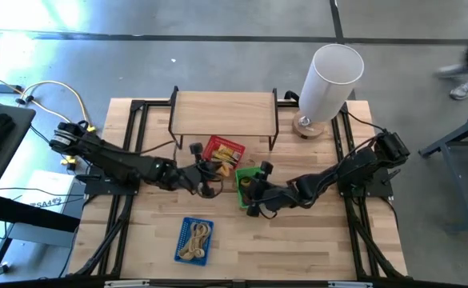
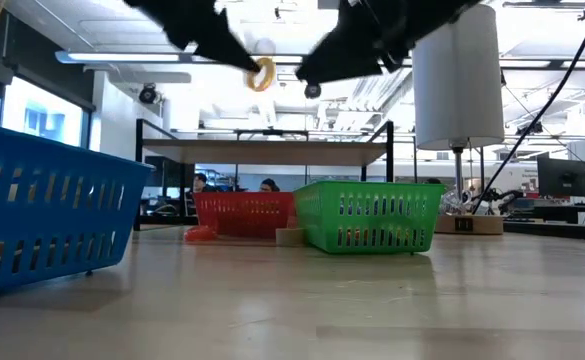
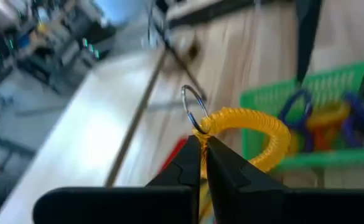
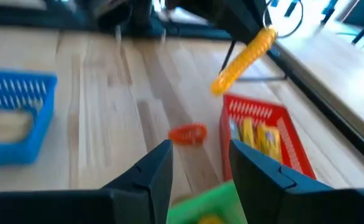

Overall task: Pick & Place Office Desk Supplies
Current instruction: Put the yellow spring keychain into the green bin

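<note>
My left gripper (image 3: 201, 146) is shut on a yellow coiled loop (image 3: 251, 124) that carries a metal key ring (image 3: 193, 102). It hangs high above the table, above the red basket in the low view (image 2: 262, 72). My right gripper (image 4: 200, 165) is open and touches nothing; it hovers over the green basket (image 1: 248, 186). That basket holds purple loops (image 3: 303, 106). The red basket (image 4: 262, 134) holds yellow blocks. An orange loop (image 4: 188, 132) lies flat on the wood beside the red basket. Pale tan bands (image 1: 195, 238) lie in the blue basket. My left gripper pinches the yellow coiled loop between its two fingertips, at the end where the metal ring joins (image 3: 203, 127). The loop is lifted clear of the table and sticks out past the fingertips, as the right wrist view shows (image 4: 244, 59).
A tall white cylinder (image 1: 330, 76) stands on a wooden base at the far right corner. A low wooden shelf on a black frame (image 1: 224, 112) spans the far side behind the red basket. The blue basket (image 1: 194, 240) sits near the front edge.
</note>
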`<act>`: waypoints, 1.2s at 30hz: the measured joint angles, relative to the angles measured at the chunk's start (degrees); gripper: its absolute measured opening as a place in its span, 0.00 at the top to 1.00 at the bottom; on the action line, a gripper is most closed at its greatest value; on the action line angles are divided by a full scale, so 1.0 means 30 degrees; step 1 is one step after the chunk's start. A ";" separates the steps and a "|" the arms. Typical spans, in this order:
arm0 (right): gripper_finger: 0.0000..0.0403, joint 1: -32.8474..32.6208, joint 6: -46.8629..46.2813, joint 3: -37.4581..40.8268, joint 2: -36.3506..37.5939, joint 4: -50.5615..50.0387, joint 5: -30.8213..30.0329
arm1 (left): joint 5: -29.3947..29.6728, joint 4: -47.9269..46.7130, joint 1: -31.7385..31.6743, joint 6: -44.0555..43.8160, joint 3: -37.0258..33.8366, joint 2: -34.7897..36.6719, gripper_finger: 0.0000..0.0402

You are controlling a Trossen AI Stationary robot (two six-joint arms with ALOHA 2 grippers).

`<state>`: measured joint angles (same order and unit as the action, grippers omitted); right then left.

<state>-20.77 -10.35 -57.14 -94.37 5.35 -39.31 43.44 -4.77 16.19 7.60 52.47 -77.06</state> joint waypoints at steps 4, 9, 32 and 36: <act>0.64 0.0049 -0.0413 0.0000 0.0000 0.1966 -0.0929 | -0.0003 0.1840 0.0073 0.1325 0.0000 0.0000 0.99; 0.64 0.0049 -0.1752 0.0000 0.0000 0.2475 -0.3283 | -0.0001 0.2292 -0.0056 0.1528 0.0000 0.0000 0.99; 0.68 0.1834 -0.0125 0.0000 0.0000 0.5053 0.0299 | -0.0853 0.3692 -0.0750 0.1167 0.0000 -0.0143 0.99; 0.80 0.1834 0.0053 0.0000 -0.0007 0.5011 0.0306 | -0.1370 0.3798 -0.1038 0.1047 -0.0007 -0.0753 0.99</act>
<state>-15.27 -10.19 -57.14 -94.39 20.38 -38.39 39.33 6.63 13.07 10.74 52.45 -79.32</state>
